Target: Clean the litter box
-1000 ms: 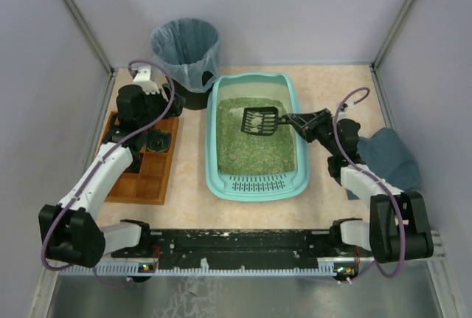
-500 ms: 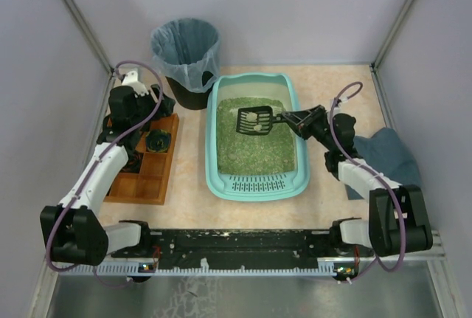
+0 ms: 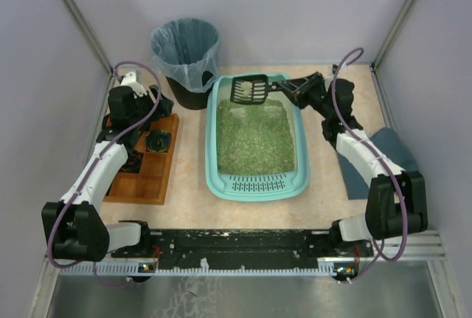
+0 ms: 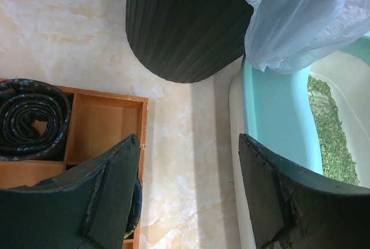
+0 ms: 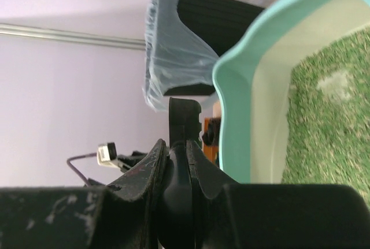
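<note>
The right arm reaches toward the upper middle of the top view, its right gripper (image 3: 293, 87) clamped tight on the handle of a black scoop (image 3: 249, 90), which hangs over the far rim of the litter box (image 3: 257, 184) at centre. The left arm stretches up the left side; the left gripper (image 4: 189, 162) hovers with fingers apart and empty above the wooden tray (image 3: 151, 178). The bagged bin (image 3: 186, 52) stands just beyond the box's upper-left corner, and a blue cloth (image 3: 391, 148) lies at right.

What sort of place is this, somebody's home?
Probably a robot test booth, not a home: plain framed walls, a left arm and right arm bolted at the table edge, a litter box and bin staged on top.
</note>
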